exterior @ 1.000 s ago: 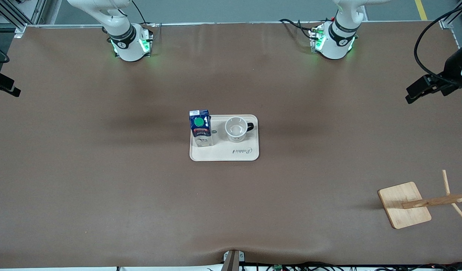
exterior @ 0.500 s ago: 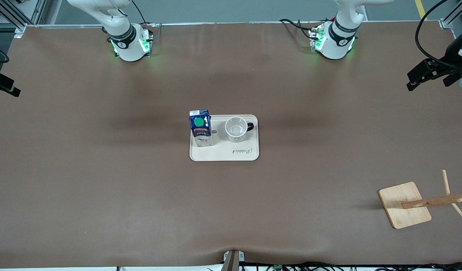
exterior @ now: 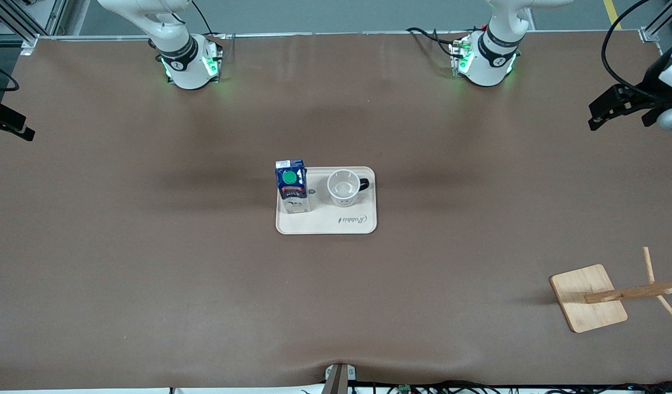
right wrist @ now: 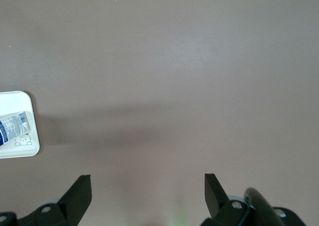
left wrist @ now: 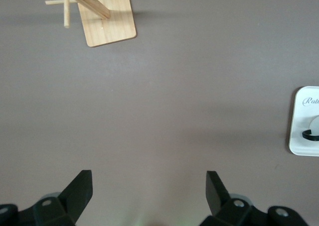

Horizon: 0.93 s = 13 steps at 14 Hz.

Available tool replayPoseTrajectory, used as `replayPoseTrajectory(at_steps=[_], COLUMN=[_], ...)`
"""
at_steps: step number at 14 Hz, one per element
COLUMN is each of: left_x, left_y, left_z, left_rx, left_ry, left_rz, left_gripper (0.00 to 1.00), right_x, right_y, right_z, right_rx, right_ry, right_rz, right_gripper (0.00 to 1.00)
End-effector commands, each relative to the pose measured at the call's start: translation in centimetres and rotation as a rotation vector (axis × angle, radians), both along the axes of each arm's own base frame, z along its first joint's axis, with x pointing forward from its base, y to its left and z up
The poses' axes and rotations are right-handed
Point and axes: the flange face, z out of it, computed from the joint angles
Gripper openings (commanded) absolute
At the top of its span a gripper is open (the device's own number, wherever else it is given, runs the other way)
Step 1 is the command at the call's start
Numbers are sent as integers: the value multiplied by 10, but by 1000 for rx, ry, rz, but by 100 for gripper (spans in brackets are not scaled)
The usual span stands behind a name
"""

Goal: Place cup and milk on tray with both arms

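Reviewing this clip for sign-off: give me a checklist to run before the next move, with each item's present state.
1. Milk carton upright on the tray, at the right arm's end: ok.
2. Smiley mug upright on the tray beside the carton, handle toward the left arm's end: ok.
3. Carton and mug apart, not touching: ok.
4. Left gripper open, empty, over bare table at the left arm's end: ok.
5. Right gripper open, empty, over bare table at the right arm's end: ok.
6. Wooden stand well away from the tray: ok.
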Motion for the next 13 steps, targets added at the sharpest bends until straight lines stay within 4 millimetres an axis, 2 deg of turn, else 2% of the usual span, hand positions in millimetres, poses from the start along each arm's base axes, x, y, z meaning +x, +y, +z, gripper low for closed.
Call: replayPoseTrajectory(at_steps=[1,3,5,8,13], left_x=[-7,-6,-5,4,5], left_y=[-5,-5,-7,-3,-1], left_z=[3,4,4,9,8], left_rx=[2,1,-3,-6,-15], left_ry=[-2,-2,-2,-14,-12], left_rz=[-20,-12,-14,-8,1], left_gripper=[100,100,100,100,100], right_x=[-6,-6,-6,-4,-5], right_y=[2,8,24,26,25], right_z=[4,3,3,3,3], right_rx=[18,15,2,1,1], right_ry=[-11,-10,-19,-25,-25], right_rz=[12,24,58,60,58], right_gripper=[100,100,100,100,100])
